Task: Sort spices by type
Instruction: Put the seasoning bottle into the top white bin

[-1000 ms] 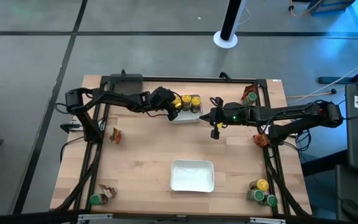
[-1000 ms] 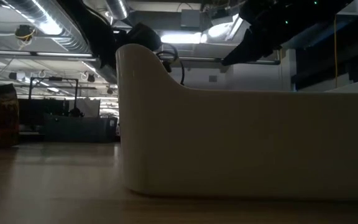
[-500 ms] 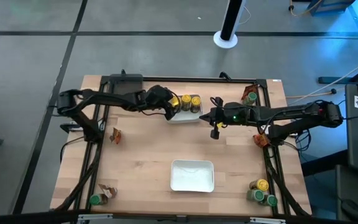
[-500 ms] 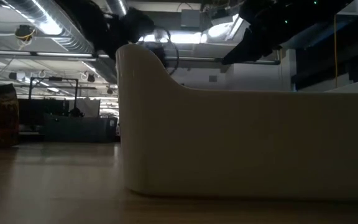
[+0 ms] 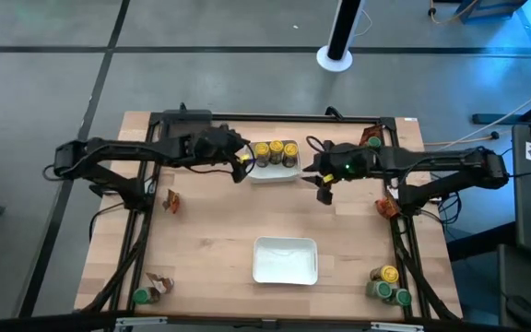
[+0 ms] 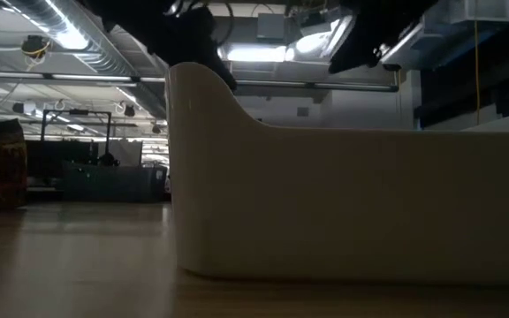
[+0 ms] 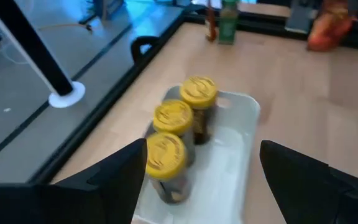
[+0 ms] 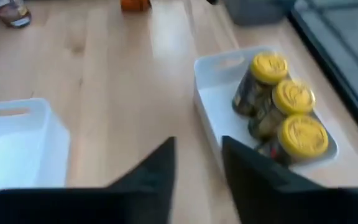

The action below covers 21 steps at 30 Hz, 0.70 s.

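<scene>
Jars, three small round ones with yellow lids (image 5: 276,150), are standing upright in a row along the white rectangular tray (image 5: 275,172) at the table's far edge. Left gripper (image 5: 241,166) is hanging wide open, empty, beside that tray. Right gripper (image 5: 323,187) is showing a narrow gap, empty. Jar labels are too blurred to read.
</scene>
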### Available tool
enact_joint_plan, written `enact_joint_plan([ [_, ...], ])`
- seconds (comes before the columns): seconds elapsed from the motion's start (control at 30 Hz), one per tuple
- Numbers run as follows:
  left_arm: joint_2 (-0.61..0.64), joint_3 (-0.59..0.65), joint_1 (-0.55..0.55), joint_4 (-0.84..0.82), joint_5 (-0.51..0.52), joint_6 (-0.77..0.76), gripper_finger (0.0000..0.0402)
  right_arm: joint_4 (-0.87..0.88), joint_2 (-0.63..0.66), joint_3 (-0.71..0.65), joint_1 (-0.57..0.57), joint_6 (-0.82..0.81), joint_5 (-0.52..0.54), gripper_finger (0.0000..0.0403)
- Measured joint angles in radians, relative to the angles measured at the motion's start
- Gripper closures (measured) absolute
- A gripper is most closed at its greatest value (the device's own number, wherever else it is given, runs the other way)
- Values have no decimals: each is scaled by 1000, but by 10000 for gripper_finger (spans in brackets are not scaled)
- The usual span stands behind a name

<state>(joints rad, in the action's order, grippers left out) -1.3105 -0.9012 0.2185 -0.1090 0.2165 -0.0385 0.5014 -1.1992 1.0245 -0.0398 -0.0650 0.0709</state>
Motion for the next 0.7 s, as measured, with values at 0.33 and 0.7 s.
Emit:
enact_joint_plan([
  [0.33, 8, 0, -82, -10, 8, -4, 105, 559, -23, 335, 156, -322, -48, 23],
  [0.7, 8, 0, -105, -10, 8, 13, 105, 795, -43, 356, 401, -971, -161, 30],
])
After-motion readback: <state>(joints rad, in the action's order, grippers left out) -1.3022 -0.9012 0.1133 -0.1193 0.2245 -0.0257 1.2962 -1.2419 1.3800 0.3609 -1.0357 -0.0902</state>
